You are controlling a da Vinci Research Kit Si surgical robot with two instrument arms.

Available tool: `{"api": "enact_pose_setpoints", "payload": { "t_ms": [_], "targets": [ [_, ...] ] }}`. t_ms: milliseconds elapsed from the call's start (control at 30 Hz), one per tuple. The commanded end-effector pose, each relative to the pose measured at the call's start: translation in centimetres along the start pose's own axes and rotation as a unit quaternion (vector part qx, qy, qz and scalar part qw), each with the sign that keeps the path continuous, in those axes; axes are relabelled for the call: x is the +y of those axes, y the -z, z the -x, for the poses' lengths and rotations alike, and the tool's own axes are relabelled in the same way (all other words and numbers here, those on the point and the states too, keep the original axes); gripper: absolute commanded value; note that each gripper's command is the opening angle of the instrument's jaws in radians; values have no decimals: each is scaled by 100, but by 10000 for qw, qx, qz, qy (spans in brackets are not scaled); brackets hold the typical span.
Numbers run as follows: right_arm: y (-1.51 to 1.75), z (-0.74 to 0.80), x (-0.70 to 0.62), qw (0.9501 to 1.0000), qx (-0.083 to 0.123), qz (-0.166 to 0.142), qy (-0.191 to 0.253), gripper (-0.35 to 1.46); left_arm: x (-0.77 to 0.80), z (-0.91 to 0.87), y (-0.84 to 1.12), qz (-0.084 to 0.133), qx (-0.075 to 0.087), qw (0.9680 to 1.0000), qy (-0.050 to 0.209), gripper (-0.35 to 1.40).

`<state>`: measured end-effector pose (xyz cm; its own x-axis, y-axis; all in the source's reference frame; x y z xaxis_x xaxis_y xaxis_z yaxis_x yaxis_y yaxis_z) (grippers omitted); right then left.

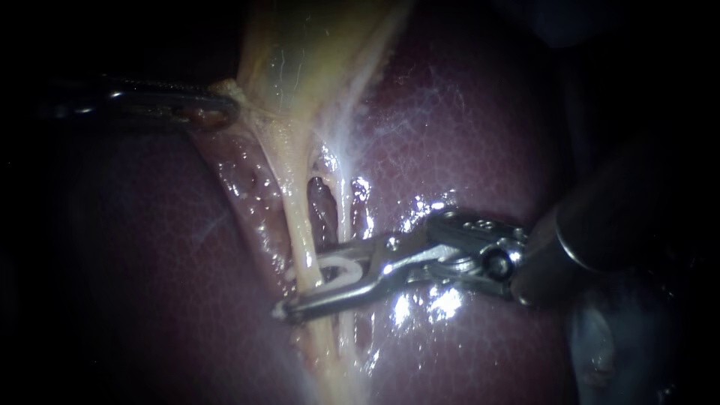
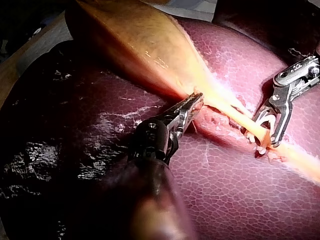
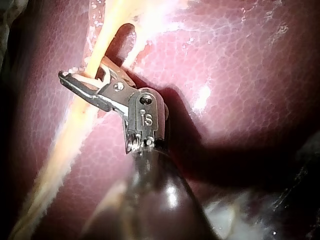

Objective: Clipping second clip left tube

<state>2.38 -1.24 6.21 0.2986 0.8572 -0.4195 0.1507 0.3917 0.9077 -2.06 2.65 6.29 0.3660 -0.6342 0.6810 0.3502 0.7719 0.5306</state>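
The pale yellow left tube (image 1: 296, 210) runs down from the gallbladder (image 1: 300, 52) across the liver (image 1: 465, 127). My right instrument (image 1: 300, 285) straddles this tube low down, one jaw on each side with a gap between them. A white clip (image 1: 341, 271) sits in the jaws. A thinner, whiter right tube (image 1: 345, 202) lies just beside it. My left instrument (image 1: 221, 112) is shut on the gallbladder's lower edge and holds it taut. The left wrist view shows this grip (image 2: 195, 106) and the right instrument (image 2: 265, 135) across the tube (image 2: 240, 119). The right wrist view shows the jaws (image 3: 82, 72) around the tube (image 3: 75, 130).
Dark red liver (image 2: 225, 200) surrounds the site on every side. A raw, glistening strip of dissected tissue (image 1: 247, 187) runs along the left tube. The right instrument's thick dark shaft (image 1: 615, 225) fills the right side of the endoscope view.
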Motion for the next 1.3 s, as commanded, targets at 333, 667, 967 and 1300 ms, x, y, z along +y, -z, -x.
{"api": "enact_pose_setpoints", "payload": {
  "t_ms": [333, 667, 967, 1300],
  "targets": [
    [-11, -12, -16, 9994, 204, -261, -119, 47, 0, 0, -1, 3, -1, 10000, -1, -35],
    [-11, -23, -37, 9990, 219, -327, -210, 43, 0, 0, -1, 2, -1, 10000, -2, -35],
    [-6, -23, -41, 9988, 201, -352, -272, 30, 0, 0, -1, 2, -1, 10000, -1, -35],
    [-1, -26, -44, 9984, 127, -474, -264, -6, 0, 0, -1, 2, -1, 10000, -1, -35]
  ]
}}
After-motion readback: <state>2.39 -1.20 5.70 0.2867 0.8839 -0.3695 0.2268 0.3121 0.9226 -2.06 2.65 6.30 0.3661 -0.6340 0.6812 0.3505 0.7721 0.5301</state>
